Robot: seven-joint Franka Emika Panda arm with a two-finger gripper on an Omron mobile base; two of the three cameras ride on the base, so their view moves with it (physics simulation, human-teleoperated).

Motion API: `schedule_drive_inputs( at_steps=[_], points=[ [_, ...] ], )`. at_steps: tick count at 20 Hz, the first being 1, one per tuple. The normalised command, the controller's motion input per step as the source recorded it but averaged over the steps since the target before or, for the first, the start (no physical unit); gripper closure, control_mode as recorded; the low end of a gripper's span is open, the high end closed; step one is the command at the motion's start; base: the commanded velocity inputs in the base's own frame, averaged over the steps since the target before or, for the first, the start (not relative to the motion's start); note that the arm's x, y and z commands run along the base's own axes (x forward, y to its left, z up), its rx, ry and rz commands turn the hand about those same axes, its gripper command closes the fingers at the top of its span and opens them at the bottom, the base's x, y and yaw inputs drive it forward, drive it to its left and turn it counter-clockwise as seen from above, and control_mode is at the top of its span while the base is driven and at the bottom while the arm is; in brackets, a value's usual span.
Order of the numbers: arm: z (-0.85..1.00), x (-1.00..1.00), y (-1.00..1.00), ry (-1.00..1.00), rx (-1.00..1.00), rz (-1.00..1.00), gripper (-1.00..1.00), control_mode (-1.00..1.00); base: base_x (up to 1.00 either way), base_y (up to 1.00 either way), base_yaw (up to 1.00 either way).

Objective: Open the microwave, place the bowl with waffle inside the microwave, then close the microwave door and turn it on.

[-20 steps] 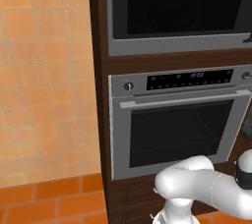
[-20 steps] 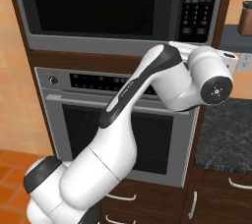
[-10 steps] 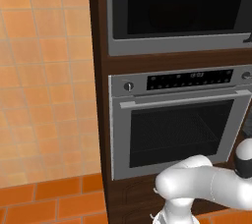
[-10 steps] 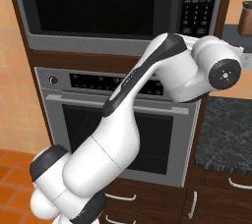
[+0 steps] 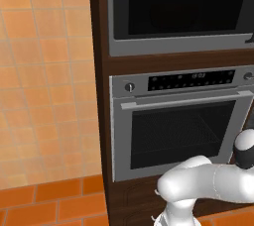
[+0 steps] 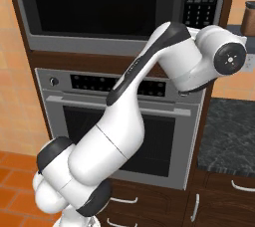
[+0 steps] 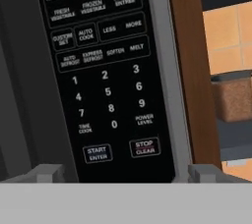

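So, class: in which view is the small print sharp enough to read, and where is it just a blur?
Hand view: the microwave keypad is legible, numbers plus START and STOP. Right base view: the same keypad is too blurred to read. Left base view: the oven display strip is only pale smudges, and the black glass above shows no glare.

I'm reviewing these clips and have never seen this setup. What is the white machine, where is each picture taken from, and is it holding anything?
All of it is a rendered kitchen. The white shape is a robot arm on a driving base. Two cameras ride on that base and look forward from behind the arm, left and right. Both show the microwave with its black glass microwave door shut, above a grey oven. The third camera sits on the hand, facing the microwave's keypad up close. Whether the gripper holds anything cannot be told.
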Motion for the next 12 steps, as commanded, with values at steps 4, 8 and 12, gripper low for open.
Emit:
schedule_drive_inputs(
  at_steps=[4, 8, 12],
  points=[
    [-0.05, 0.29, -0.01, 0.0, -0.01, 0.01, -1.0, -1.0, 0.0, 0.0, 0.0],
    [-0.15, 0.31, 0.0, 0.0, 0.0, 0.0, -1.0, -1.0, 0.0, 0.0, 0.0],
    [-0.12, 0.2, 0.0, 0.0, 0.0, 0.0, -1.0, -1.0, 0.0, 0.0, 0.0]
  ],
)
